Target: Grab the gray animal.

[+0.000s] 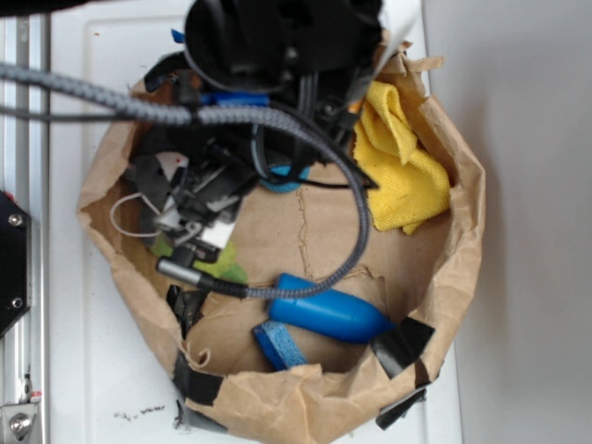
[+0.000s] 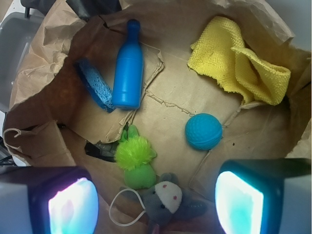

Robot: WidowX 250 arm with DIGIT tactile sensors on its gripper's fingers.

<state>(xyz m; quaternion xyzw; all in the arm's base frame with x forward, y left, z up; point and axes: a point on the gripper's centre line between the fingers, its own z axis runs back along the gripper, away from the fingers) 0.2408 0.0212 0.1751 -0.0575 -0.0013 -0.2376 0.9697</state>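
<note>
Gripper (image 2: 156, 200) spread wide above the gray animal (image 2: 168, 199), nothing held.

Wrist view: the plush lies between the two glowing fingers (image 2: 73, 207), its head low in frame, lower edge cut off, a separate lime-green toy toward the blue bottle (image 2: 128, 64). From outside, the arm (image 1: 277, 55) and cables partly hide the toy; some of its gray body, its white face and its white cord (image 1: 125, 217) peek out inside the paper bag (image 1: 462, 231).
</note>
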